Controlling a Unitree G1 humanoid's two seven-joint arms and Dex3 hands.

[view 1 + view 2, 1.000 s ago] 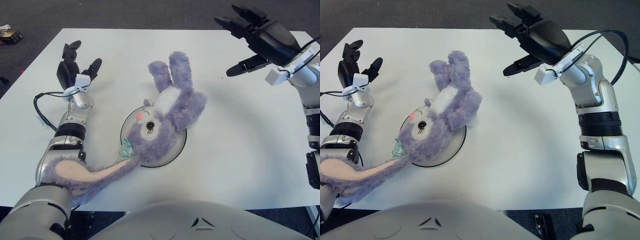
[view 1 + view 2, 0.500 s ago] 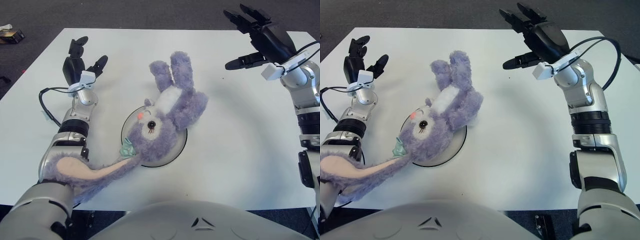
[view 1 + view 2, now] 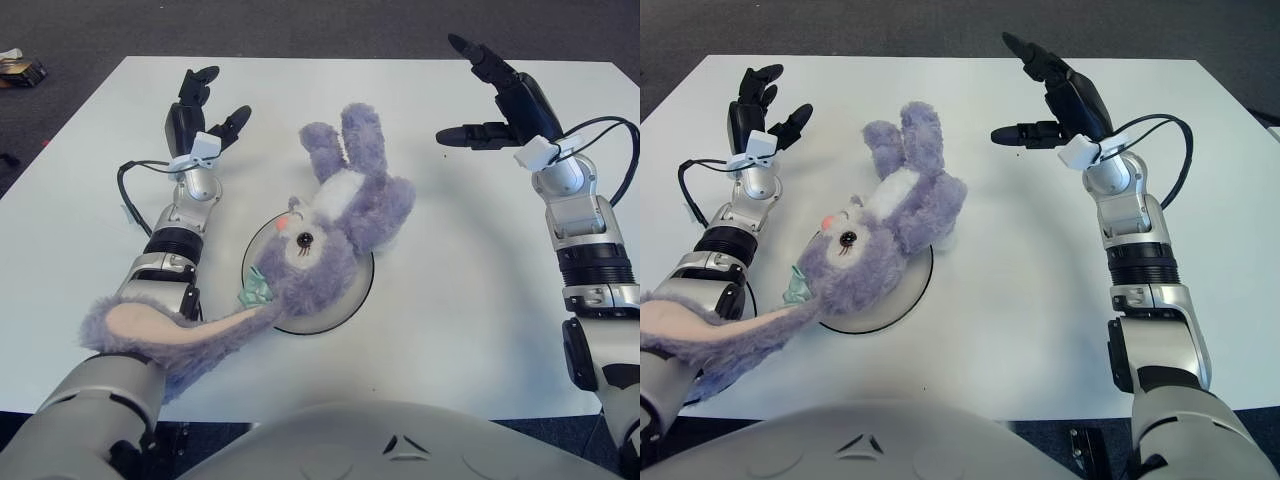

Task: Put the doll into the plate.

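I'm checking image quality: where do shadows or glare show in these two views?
Left eye view: soft shadow on the table right of the doll, no harsh glare. Right eye view: the doll's long ear drapes over the left forearm, hiding it; both robot hands, left and right, show sharp.

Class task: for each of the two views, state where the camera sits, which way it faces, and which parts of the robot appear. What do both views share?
Left eye view: head camera, looking forward and down at the table; both arms, left hand, right hand, chest.
Right eye view: same head, slightly to the right; same body parts.
Shared: doll lying on the plate, both hands open.
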